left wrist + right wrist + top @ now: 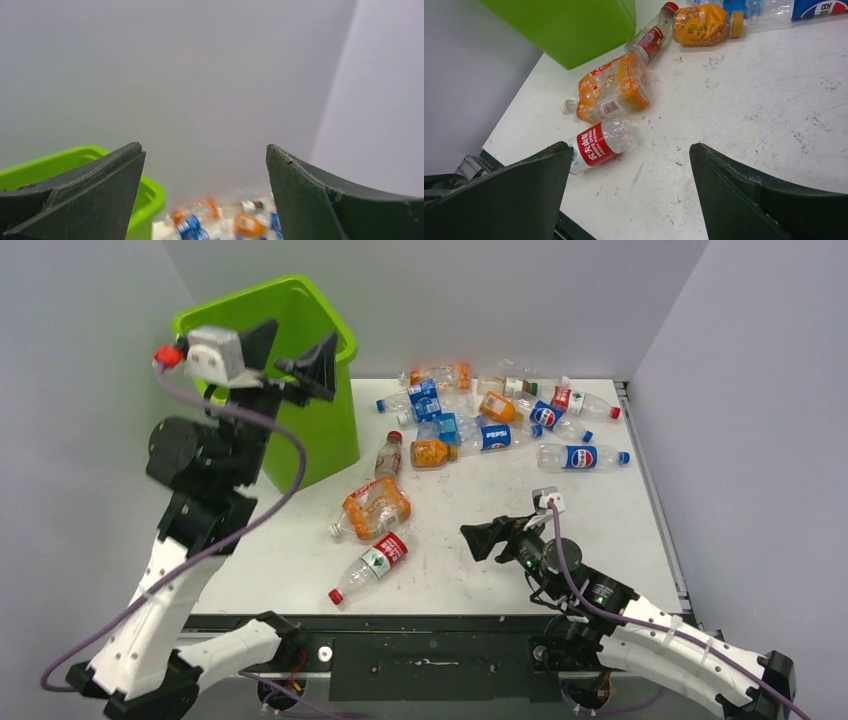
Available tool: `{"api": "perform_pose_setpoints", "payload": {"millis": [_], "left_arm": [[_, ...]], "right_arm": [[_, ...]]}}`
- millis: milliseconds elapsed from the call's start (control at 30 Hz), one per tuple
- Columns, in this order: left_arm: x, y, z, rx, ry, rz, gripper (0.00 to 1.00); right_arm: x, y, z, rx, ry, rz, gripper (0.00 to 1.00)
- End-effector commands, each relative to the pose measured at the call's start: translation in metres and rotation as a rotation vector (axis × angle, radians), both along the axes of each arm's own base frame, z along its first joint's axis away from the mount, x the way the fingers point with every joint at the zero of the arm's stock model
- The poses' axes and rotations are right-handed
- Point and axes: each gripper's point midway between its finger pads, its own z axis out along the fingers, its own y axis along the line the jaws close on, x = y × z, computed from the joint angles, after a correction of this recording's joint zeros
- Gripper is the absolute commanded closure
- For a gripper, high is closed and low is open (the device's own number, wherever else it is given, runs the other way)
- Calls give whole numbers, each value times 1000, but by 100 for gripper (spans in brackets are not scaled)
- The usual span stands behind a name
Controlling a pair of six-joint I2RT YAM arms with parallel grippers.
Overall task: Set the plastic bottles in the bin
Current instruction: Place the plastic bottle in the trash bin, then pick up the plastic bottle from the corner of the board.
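The left gripper hangs over the far-left bin, jaws wide and empty, placed for dropping; the right gripper, jaws apart, faces the near red-labelled bottle.

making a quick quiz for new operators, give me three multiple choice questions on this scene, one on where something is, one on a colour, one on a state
1. Where does the bin stand on the table?
A. far left
B. far right corner
C. near edge, between the arms

2. What colour is the label on the bottle nearest the table's near edge?
A. blue
B. red
C. green

3. How is the left gripper?
A. shut on a bottle
B. lying on the table
C. open and empty, raised by the bin

Answers:
1 A, the top view shows it at the back left.
2 B, a red band wraps its middle.
3 C, its jaws stand wide apart with nothing between them.
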Motion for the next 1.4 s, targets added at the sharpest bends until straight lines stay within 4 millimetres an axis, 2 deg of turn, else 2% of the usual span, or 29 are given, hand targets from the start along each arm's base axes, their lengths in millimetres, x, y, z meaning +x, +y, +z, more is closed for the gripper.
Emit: {"api": "perform_pose_setpoints", "payload": {"millis": [0, 100, 167, 200, 300, 367, 500, 600, 700, 800, 967, 1067, 1200, 1267, 1367], "left_arm": [[-30, -46, -101, 106, 228, -188, 10], [-57, -64, -179, 170, 425, -281, 6], [-67, -59, -221, 180, 535, -280, 0], [-71, -54, -238, 177, 577, -269, 3], [-78, -33, -275, 157, 647, -203, 4], [-83, -22, -290, 143, 664, -169, 4], [-87, -2, -302, 76, 677, -101, 4], [-91, 4, -305, 3, 660, -102, 4], [-95, 0, -305, -51, 626, -150, 4], [-98, -2, -315, -87, 609, -177, 4], [-106, -12, -320, -94, 600, -254, 4], [-107, -12, -322, -86, 612, -256, 4], [-107, -11, -325, -84, 622, -249, 4], [-107, -11, -327, -84, 629, -247, 4], [-106, -10, -328, -84, 633, -238, 4]], "right_arm": [[10, 1, 6, -14, 9, -49, 10], [12, 9, -13, -59, 69, -41, 10], [14, 18, -23, -72, 95, -24, 10], [15, 21, -27, -78, 108, -20, 10], [23, 29, -37, -105, 144, -39, 10], [28, 34, -43, -118, 165, -48, 10], [36, 38, -53, -138, 197, -78, 10], [46, 35, -56, -145, 205, -115, 10], [67, 22, -61, -144, 225, -179, 10], [90, 7, -73, -121, 280, -234, 9], [120, 4, -80, -90, 305, -254, 4], [142, 13, -78, -71, 297, -255, 4], [168, 35, -81, -55, 313, -227, 3], [174, 45, -86, -49, 333, -205, 2], [168, 62, -95, -48, 362, -156, 2]]}}
